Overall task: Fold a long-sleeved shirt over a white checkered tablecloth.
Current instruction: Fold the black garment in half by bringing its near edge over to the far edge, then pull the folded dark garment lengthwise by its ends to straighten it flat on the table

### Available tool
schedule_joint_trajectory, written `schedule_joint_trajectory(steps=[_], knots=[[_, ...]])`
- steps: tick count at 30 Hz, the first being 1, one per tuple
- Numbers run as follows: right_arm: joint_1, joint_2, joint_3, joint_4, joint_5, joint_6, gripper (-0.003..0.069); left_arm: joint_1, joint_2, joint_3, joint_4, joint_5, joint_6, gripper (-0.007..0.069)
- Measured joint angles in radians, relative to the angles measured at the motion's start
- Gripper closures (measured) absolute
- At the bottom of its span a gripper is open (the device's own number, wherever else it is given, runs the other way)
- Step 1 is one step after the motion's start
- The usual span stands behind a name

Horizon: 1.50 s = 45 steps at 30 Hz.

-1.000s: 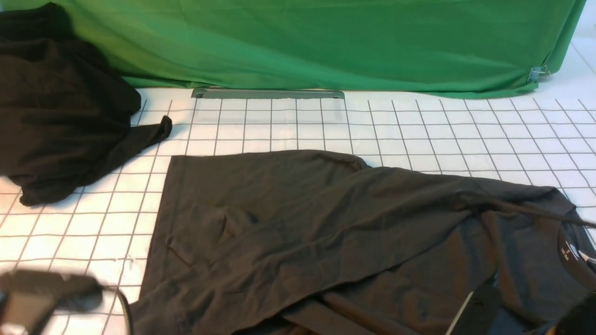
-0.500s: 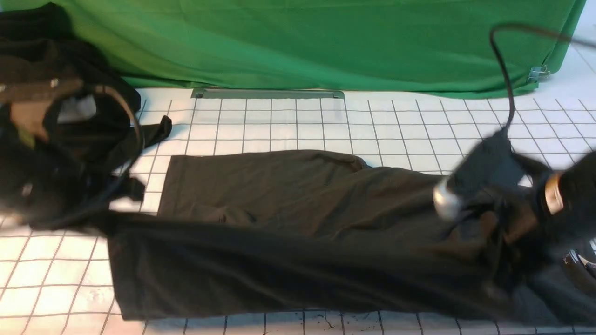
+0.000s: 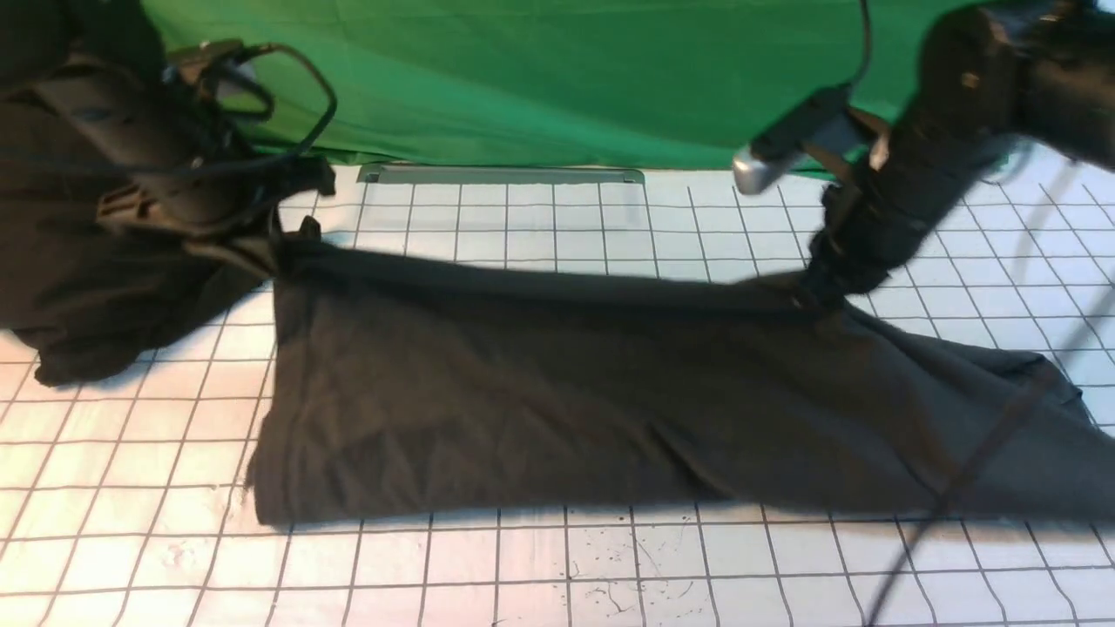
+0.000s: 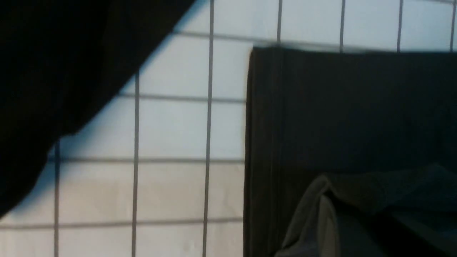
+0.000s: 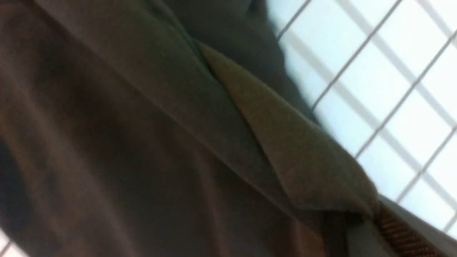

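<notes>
The long-sleeved shirt (image 3: 557, 392) lies in the middle of the white checkered tablecloth (image 3: 523, 566) as one wide dark charcoal-brown band, mostly smooth, with no print showing. Its far edge is stretched tight in a line between the two grippers. The left gripper (image 3: 283, 252) is closed on the left end of this edge, and the right gripper (image 3: 819, 292) is closed on the right part. Half a second ago this edge was nearer to the robot; now it is carried farther back, and the collar label is covered. The black heap of cloth (image 3: 87, 305) is at far left, and the green cloth (image 3: 566, 78) hangs behind.
</notes>
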Motion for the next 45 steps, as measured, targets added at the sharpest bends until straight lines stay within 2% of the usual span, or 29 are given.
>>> schedule_joint_trajectory(steps=[4,10,11,14,15,17,19,23,24,25,26,28,29,30,31,32,33,34,36,39,41,42,45], knots=[[-0.001,0.126,-0.124,-0.002,0.0,0.0,0.0638,0.011,0.138,-0.155,0.009,0.025,0.0,0.0603],[-0.001,0.199,-0.173,-0.005,-0.045,0.016,0.0607,0.013,0.232,-0.22,0.022,0.048,0.001,0.06],[-0.001,0.203,-0.174,-0.008,-0.068,0.023,0.0547,0.013,0.245,-0.223,0.023,0.043,0.004,0.0592],[-0.001,0.203,-0.179,-0.014,-0.096,0.033,0.0431,0.013,0.25,-0.223,0.025,0.027,0.004,0.0557],[-0.001,0.203,-0.179,-0.016,-0.099,0.039,0.0412,0.013,0.25,-0.224,0.025,0.023,0.004,0.0548],[-0.001,0.194,-0.181,-0.017,-0.111,0.061,0.0321,0.013,0.25,-0.233,0.044,0.004,-0.017,0.0478],[-0.001,0.173,-0.184,-0.02,-0.1,0.087,0.0288,0.014,0.25,-0.253,0.081,-0.003,-0.049,0.0405],[-0.001,0.088,-0.193,-0.038,-0.071,0.138,0.0316,0.015,0.25,-0.338,0.152,0.051,-0.076,0.0272],[-0.001,0.076,-0.193,-0.038,-0.071,0.14,0.0325,0.015,0.25,-0.338,0.154,0.056,-0.077,0.0267],[-0.001,0.022,-0.199,-0.04,-0.05,0.143,0.0379,0.015,0.25,-0.395,0.166,0.119,-0.074,0.0247],[-0.001,0.01,-0.198,-0.041,-0.043,0.143,0.0387,0.015,0.25,-0.406,0.164,0.127,-0.071,0.0247],[-0.004,-0.053,-0.201,-0.065,0.035,0.138,0.0505,0.015,0.246,-0.447,0.107,0.194,-0.001,0.0294],[-0.005,-0.053,-0.201,-0.067,0.044,0.137,0.0505,0.015,0.245,-0.449,0.107,0.198,0.008,0.0294],[-0.015,-0.083,-0.201,-0.077,0.11,0.135,0.0575,0.009,0.233,-0.445,0.035,0.216,0.072,0.0377],[-0.018,-0.089,-0.201,-0.077,0.128,0.135,0.0599,0.005,0.226,-0.44,0.019,0.217,0.085,0.0403],[-0.051,-0.104,-0.195,-0.077,0.195,0.131,0.0637,-0.019,0.201,-0.397,-0.032,0.222,0.128,0.0523],[-0.078,-0.111,-0.179,-0.077,0.218,0.131,0.0649,-0.039,0.182,-0.36,-0.048,0.223,0.149,0.0566],[-0.085,-0.114,-0.172,-0.077,0.223,0.131,0.0652,-0.039,0.178,-0.36,-0.05,0.223,0.152,0.0573],[-0.174,-0.125,-0.108,-0.066,0.247,0.131,0.0662,-0.104,0.124,-0.231,-0.06,0.225,0.184,0.0614],[-0.29,-0.127,-0.032,-0.016,0.253,0.127,0.0658,-0.173,0.07,-0.084,-0.06,0.201,0.213,0.0624],[-0.372,-0.116,0.019,0.051,0.25,0.103,0.0615,-0.228,0.047,0.032,-0.05,0.133,0.219,0.0624],[-0.378,-0.112,0.026,0.059,0.248,0.1,0.0608,-0.228,0.045,0.032,-0.049,0.133,0.219,0.0624],[-0.455,-0.056,0.046,0.174,0.209,0.023,0.0418,-0.275,0.046,0.15,-0.042,0.038,0.22,0.0624]])
